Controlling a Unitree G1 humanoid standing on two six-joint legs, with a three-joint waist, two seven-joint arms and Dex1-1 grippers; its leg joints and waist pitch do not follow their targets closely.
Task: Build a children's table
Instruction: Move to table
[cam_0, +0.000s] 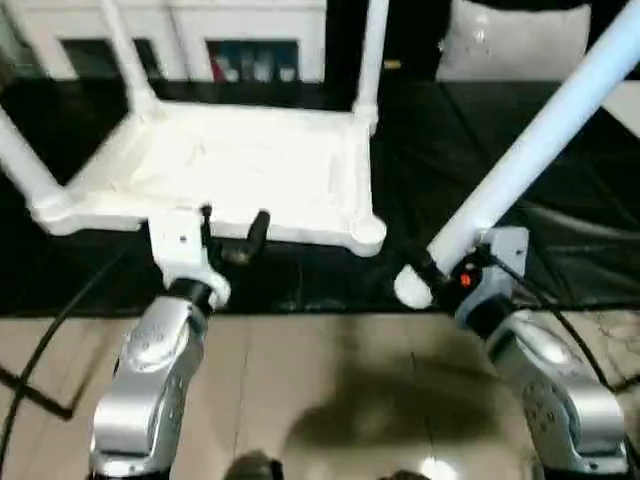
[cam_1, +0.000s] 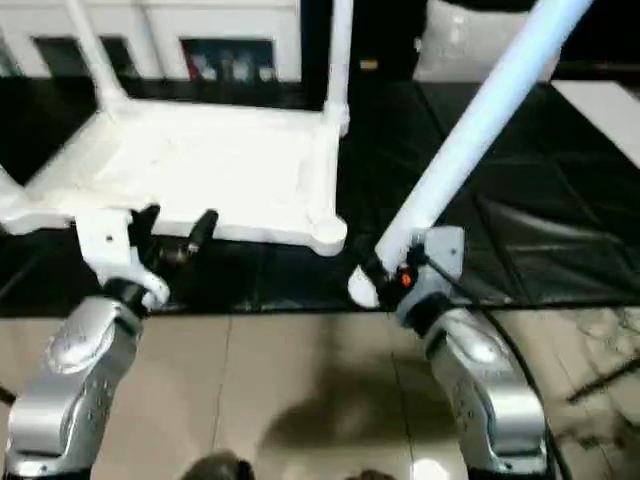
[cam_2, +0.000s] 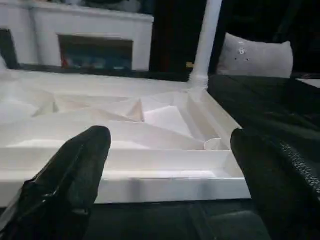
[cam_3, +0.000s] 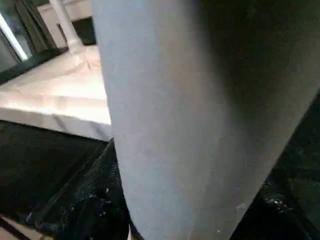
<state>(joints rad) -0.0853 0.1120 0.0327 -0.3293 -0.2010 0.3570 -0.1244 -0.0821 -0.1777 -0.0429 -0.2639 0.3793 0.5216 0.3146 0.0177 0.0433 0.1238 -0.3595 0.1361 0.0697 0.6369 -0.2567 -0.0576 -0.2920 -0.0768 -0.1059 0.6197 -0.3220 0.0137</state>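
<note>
We have the table top (cam_0: 240, 165) lying upside down on the black mat (cam_0: 560, 230), ribbed underside up, with three legs already standing in its sockets: one at the far left (cam_0: 125, 55), one at the far right (cam_0: 372, 55) and one at the near left (cam_0: 25, 160). The near right socket (cam_0: 368, 232) looks empty, so we judge the fourth leg belongs there.

That leg (cam_0: 540, 140) is in our right gripper (cam_0: 440, 275), jaws closed around it near its lower end, the tube slanting up and away to the right. Our left gripper (cam_0: 232, 232) hovers just before the top's near edge, jaws wide and holding nothing.

To do this well, we should bring the leg upright first, then line its lower end over the socket before pressing down; a tilted tube would likely jam on the rim. The left gripper could steady the near edge so the top does not slide on the mat. Gripping so near the end leaves little tube to enter, so we may need to regrip higher.

We can read no brand, label or writing anywhere.
</note>
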